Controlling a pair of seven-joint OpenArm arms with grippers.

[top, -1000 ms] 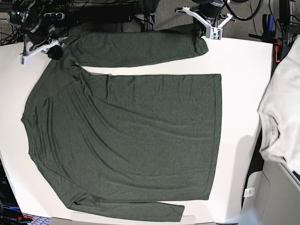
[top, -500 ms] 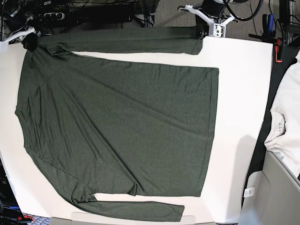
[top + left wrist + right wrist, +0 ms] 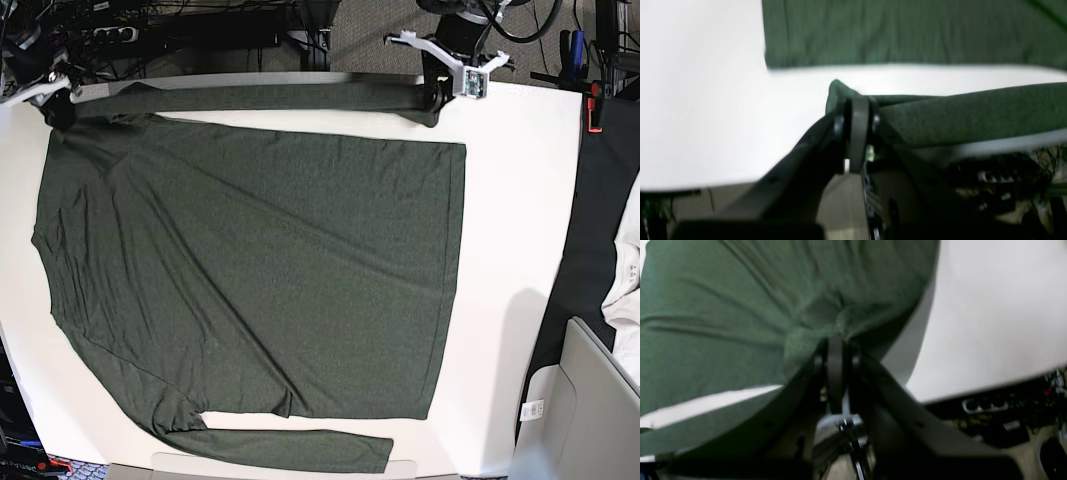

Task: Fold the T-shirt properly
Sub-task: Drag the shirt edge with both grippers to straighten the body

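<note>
We see the T-shirt (image 3: 250, 270) spread flat across the white tabletop (image 3: 520, 200), one sleeve stretched along the far edge. Our left claw (image 3: 856, 110) is clamped tight on that sleeve's cuff end at the tabletop's edge. Our right claw (image 3: 836, 351) is pinched closed on bunched fabric at the shoulder corner, lifting it slightly

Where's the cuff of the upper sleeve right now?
In the base view the cuff sits at the table's far edge, upper right, pinched in the left gripper, just above the T-shirt's hem corner.
</note>
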